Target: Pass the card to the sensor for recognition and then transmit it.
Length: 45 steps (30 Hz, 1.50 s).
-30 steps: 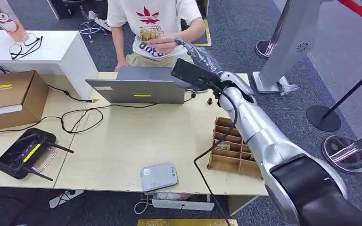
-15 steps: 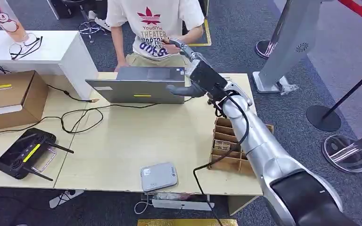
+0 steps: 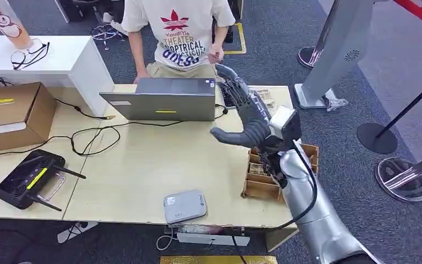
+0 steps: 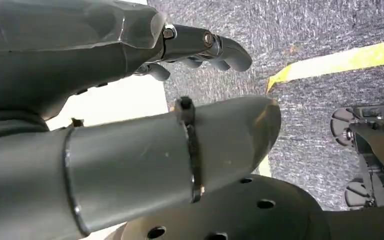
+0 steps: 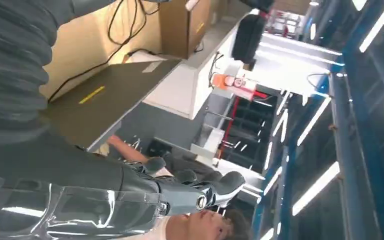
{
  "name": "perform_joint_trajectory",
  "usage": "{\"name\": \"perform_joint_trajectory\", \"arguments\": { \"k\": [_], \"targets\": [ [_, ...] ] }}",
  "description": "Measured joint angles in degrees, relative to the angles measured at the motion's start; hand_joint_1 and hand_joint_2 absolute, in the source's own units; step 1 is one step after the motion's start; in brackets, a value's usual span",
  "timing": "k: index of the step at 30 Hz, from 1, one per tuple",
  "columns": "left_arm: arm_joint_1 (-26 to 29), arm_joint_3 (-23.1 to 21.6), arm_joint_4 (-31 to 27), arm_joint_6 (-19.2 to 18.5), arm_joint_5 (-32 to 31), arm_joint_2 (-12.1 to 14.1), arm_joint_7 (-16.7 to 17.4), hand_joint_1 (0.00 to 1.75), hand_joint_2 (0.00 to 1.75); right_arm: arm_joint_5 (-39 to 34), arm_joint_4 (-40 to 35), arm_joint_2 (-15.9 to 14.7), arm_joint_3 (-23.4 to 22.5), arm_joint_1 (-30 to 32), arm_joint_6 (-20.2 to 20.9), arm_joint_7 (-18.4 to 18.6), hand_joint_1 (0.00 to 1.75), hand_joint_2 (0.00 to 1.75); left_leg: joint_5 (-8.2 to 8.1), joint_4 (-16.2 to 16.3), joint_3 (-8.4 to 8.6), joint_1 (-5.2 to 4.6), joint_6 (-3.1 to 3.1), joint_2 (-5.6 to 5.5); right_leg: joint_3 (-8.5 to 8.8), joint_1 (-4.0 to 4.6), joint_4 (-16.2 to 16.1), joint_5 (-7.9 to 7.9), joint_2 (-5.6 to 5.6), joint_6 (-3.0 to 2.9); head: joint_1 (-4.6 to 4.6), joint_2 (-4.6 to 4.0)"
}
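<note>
Well beyond the sensor (image 3: 185, 206), the right hand (image 3: 247, 118) hovers empty, fingers spread.

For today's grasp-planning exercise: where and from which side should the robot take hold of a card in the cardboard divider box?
Probably pinch the card by its top edge, coming straight down from above: the cardboard divider box walls it in on every side, leaving only the open top. The right hand hovers close by.

Pale wooden table (image 3: 143, 159) carrying a grey open laptop (image 3: 162, 99) just left of the right hand (image 3: 247, 118) and a brown cardboard divider box (image 3: 266, 176) directly below it. Nearer the front edge, well left of the hand: small grey square sensor (image 3: 185, 205), black handheld controller (image 3: 27, 179); farther back, brown cardboard box (image 3: 11, 113).
</note>
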Motion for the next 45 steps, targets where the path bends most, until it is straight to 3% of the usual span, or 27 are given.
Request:
{"name": "perform_joint_trajectory", "arguments": {
  "k": [13,45],
  "targets": [
    [0.4,0.1,0.0,0.3,1.3,-0.1,0.0,0.00,0.00,-0.2,-9.3,-0.4,-2.1,12.3,1.3,1.0,0.00,1.75,-0.02,0.0,-0.06,0.00,0.02,0.00,-0.01,0.00,0.0,-0.03,-0.01,0.01,0.02,0.00],
    [0.5,0.5,0.0,-0.1,2.0,-0.7,-0.6,0.00,0.00,-1.1,-12.3,2.7,-4.0,16.4,3.4,4.8,0.00,1.75,-0.01,0.0,-0.06,0.00,0.02,0.00,-0.01,0.00,0.0,-0.03,-0.01,0.01,0.02,0.00]
  ]
}}
